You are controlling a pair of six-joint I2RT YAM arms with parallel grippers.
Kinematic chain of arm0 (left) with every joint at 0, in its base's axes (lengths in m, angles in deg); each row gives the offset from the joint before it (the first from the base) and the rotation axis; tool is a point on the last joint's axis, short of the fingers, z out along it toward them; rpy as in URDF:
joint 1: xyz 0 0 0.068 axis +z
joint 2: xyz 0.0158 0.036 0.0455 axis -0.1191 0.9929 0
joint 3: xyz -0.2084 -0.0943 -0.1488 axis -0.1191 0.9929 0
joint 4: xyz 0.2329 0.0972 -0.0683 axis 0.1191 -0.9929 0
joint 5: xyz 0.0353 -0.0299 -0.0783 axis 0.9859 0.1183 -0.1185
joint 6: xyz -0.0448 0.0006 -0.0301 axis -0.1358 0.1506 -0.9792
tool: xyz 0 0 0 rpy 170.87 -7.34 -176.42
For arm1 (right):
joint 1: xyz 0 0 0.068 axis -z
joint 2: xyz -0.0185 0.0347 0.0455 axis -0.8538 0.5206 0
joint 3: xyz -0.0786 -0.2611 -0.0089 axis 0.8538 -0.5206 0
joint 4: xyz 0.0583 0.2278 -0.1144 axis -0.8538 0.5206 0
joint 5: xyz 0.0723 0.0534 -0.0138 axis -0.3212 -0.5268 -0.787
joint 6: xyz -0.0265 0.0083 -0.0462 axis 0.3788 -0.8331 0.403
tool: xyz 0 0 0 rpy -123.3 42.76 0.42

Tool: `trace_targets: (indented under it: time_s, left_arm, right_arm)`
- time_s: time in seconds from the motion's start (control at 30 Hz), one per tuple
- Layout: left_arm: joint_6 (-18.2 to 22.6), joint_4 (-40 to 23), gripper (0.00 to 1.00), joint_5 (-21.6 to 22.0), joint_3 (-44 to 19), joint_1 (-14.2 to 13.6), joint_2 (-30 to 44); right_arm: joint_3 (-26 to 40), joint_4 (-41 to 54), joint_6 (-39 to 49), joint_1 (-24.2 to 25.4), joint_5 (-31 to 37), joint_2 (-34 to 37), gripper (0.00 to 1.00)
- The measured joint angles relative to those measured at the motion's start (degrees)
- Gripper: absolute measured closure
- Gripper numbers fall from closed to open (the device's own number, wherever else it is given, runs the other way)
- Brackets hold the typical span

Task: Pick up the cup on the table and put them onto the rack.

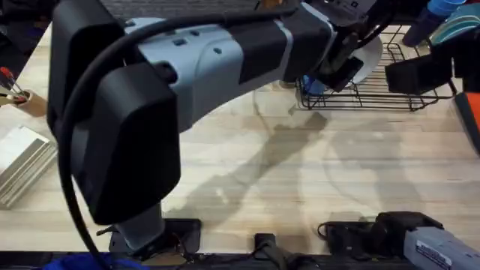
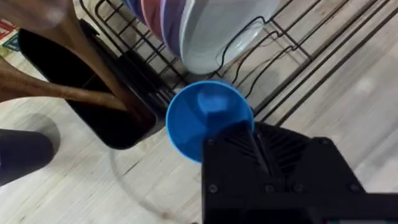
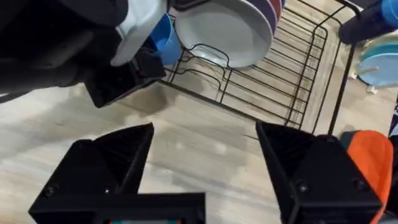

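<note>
The light blue cup (image 2: 208, 118) hangs at the near corner of the black wire rack (image 2: 311, 56), its open mouth turned toward the left wrist camera so that its long axis runs along the line of sight, the round base showing deep inside. The left claw (image 2: 249, 146) is clamped on the cup's rim, one black finger (image 2: 273, 168) covering the edge nearest the lens. From overhead the cup (image 1: 313, 85) shows as a sliver of blue under the left arm's wrist, at the rack's (image 1: 390, 94) left end. Just behind the cup, white and coloured plates (image 2: 211, 28) stand on edge in the rack's slots. A black utensil caddy (image 2: 93, 93) hangs at the rack's side, holding wooden utensils (image 2: 56, 68). The right claw (image 3: 205, 155) hovers with its fingers wide apart over the pale wooden tabletop (image 3: 205, 137), short of the rack (image 3: 292, 74). A dark rounded object (image 2: 22, 155) sits on the tabletop beside the caddy, too blurred to identify.
</note>
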Motion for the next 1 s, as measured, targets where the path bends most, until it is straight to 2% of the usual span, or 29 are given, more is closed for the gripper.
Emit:
trace_targets:
  time_s: [0.63,1.0]
  left_arm:
    - [-0.03,1.07,0.961,-0.01,0.0,0.0,0.07]
    - [-0.02,1.11,0.961,-1.06,-0.04,0.0,2.58]
  right_arm:
    - [0.0,0.0,0.21,0.0,0.0,0.02,0.005]
    - [0.0,0.0,0.21,0.0,0.0,0.0,0.005]
